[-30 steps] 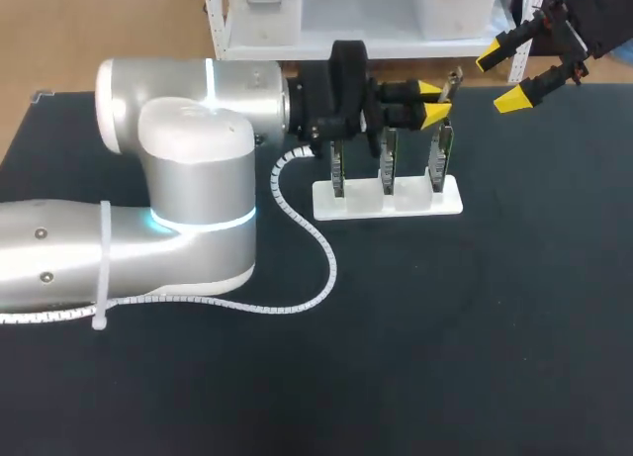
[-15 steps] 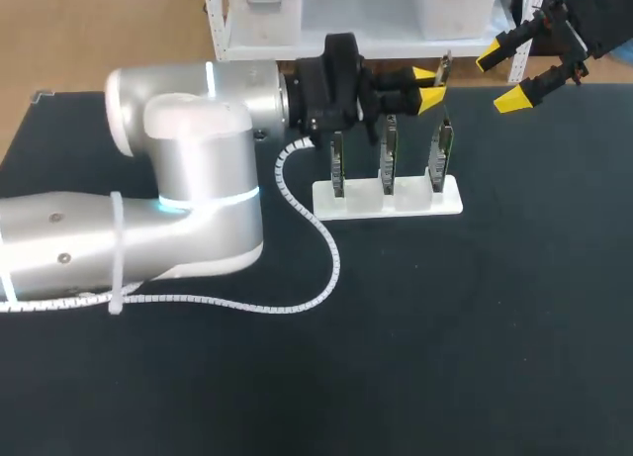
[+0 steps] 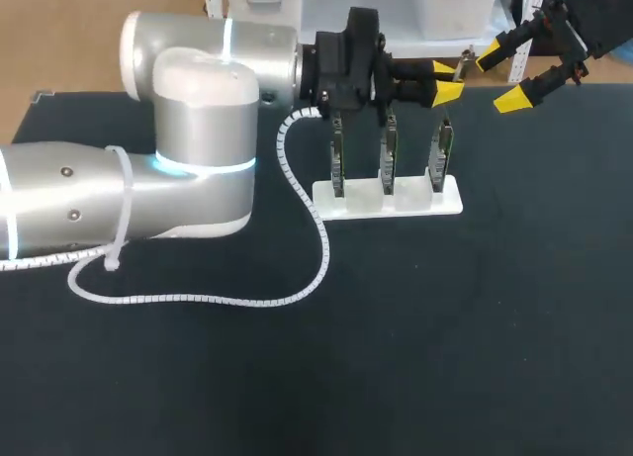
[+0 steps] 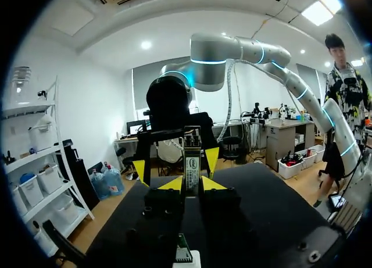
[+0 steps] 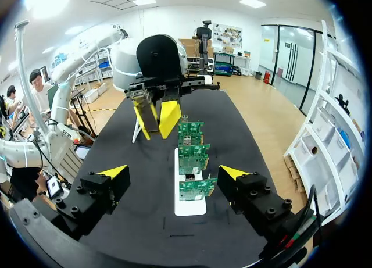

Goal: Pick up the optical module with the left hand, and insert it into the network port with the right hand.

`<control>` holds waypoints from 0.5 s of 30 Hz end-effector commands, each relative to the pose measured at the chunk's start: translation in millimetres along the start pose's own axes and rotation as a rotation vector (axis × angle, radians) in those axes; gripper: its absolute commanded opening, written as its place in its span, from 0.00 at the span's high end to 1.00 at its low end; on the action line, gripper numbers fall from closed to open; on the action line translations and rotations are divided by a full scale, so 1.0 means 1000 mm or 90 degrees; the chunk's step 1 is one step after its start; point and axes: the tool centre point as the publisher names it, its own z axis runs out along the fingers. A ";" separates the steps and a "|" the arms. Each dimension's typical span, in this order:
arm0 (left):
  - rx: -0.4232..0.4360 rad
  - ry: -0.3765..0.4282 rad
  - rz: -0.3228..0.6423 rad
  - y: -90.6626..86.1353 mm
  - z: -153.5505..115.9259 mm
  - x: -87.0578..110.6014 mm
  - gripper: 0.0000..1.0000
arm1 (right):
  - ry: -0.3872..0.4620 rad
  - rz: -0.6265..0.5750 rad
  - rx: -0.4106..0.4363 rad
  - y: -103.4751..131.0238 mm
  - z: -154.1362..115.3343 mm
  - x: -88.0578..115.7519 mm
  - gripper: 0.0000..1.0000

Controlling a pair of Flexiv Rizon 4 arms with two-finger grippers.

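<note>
1. Against one second before, the left arm (image 3: 198,130) has swung its wrist up and to the right
2. The left gripper (image 3: 445,81) now sits above the boards, near the right gripper (image 3: 503,76)
3. The optical module (image 3: 463,57) has travelled with it; it is clamped between the closed left fingers, with its free end towards the right gripper
4. The right gripper has kept its place at the far right corner, with fingers spread wide and holding nothing
5. Judgement: pickup is complete, handover is next and insertion has not begun
6. Left arm: smooth silver shell, with a ribbed white spiral cable (image 3: 297,278)
7. Rack (image 3: 396,204): flat white base carrying three upright green circuit boards (image 3: 389,154)
8. Module (image 4: 192,157): slim rectangular metal body, rigid, with a labelled face
9. Fingertips: yellow wedges on black fingers
</note>
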 end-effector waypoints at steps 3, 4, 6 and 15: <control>-0.031 0.026 0.008 -0.005 0.011 -0.003 1.00 | 0.000 0.000 0.003 0.002 0.000 0.000 0.00; -0.040 0.023 0.012 -0.007 0.012 -0.003 1.00 | 0.000 0.000 0.003 0.002 0.000 0.000 0.00; -0.056 0.025 0.015 -0.012 0.014 -0.004 1.00 | 0.000 0.000 0.003 0.002 0.000 0.000 0.00; -0.091 0.026 -0.003 -0.027 0.010 0.004 1.00 | 0.000 0.000 0.003 0.002 0.000 0.000 0.00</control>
